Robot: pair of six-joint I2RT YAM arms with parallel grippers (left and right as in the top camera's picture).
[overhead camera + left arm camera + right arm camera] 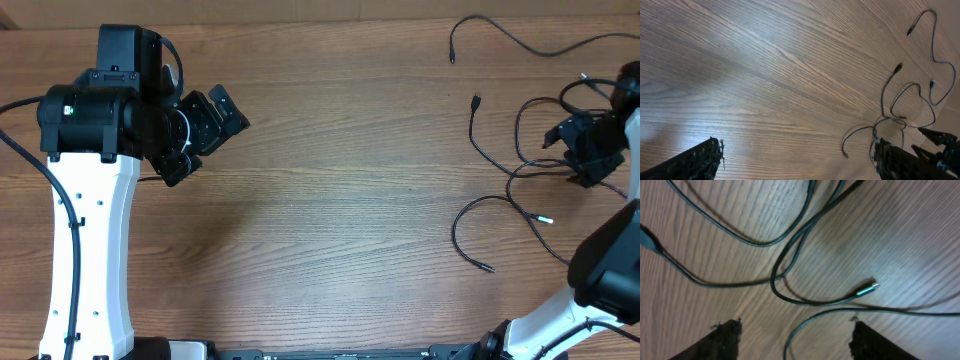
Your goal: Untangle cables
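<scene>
Several thin black cables (476, 101) lie loose and overlapping on the wooden table (330, 200) at the right; one separate strand (452, 55) runs along the far edge. My right gripper (572, 155) hovers over the bunch, open. In the right wrist view a curved strand (807, 322) lies on the wood inside the right gripper (796, 337), touched by neither finger, and a silver-tipped plug (867, 289) lies just beyond. My left gripper (210, 140) is open and empty at the far left. The left wrist view shows the left gripper (800, 160) far from the cables (900, 105).
The thicker black wires of the white arms run down the left arm (75, 250) and the right arm (610, 270). One cable end (488, 268) reaches toward the front right of the table.
</scene>
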